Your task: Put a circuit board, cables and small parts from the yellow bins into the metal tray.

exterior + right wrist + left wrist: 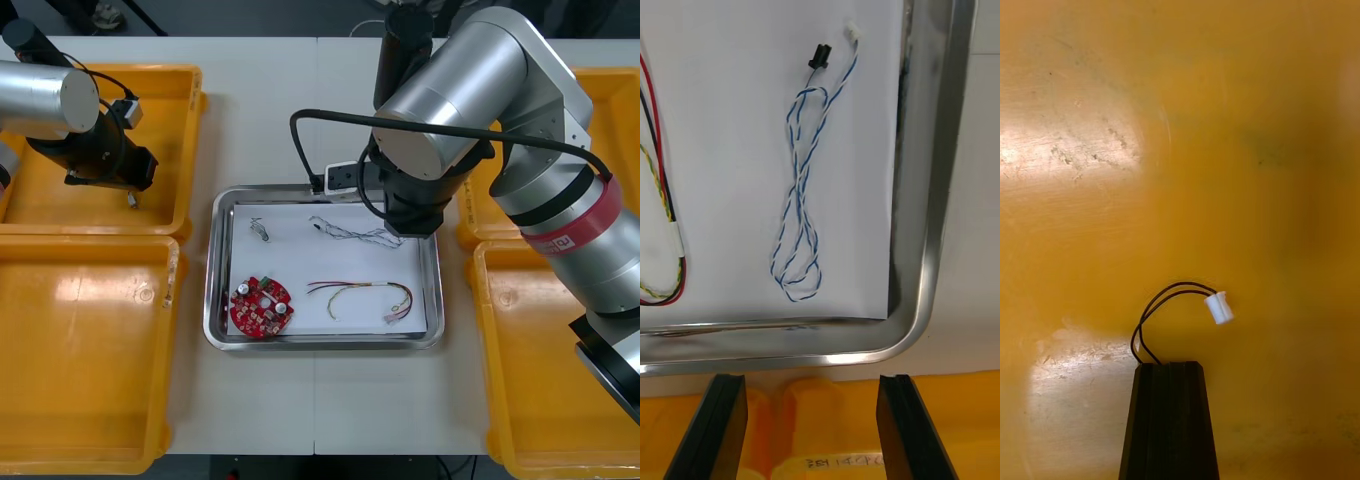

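- Nearest us, the right arm [480, 90] reached over the far right part of the metal tray [325, 343]. The right pincer [809, 386] hung there with its fingers apart, holding nothing.
- We saw the twisted blue and white cable [805, 195] on the tray's white floor, near that corner.
- We also found a round red circuit board [262, 307], a red and yellow cable [365, 295] and a small metal part [260, 230] in the tray.
- Over the far left yellow bin [165, 120], the left pincer [1169, 365] was clamped on a black cable [1161, 300] with a white plug.
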Robot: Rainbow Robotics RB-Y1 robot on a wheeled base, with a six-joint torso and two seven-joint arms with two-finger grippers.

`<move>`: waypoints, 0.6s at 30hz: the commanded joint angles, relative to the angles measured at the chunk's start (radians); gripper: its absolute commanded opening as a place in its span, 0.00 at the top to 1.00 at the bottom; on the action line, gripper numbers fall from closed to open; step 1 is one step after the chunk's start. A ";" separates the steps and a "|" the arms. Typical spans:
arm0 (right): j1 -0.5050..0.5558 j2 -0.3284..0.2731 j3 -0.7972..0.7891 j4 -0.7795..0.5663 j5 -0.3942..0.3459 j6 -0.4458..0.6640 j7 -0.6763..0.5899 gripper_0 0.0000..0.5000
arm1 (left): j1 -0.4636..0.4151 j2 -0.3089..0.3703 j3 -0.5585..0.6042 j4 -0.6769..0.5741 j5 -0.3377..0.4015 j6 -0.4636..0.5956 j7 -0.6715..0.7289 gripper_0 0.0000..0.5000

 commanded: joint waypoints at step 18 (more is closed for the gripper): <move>-0.098 -0.204 -0.088 -0.036 -0.164 0.005 -0.345 0.00 | -0.033 0.039 0.016 -0.005 0.031 -0.001 -0.080 1.00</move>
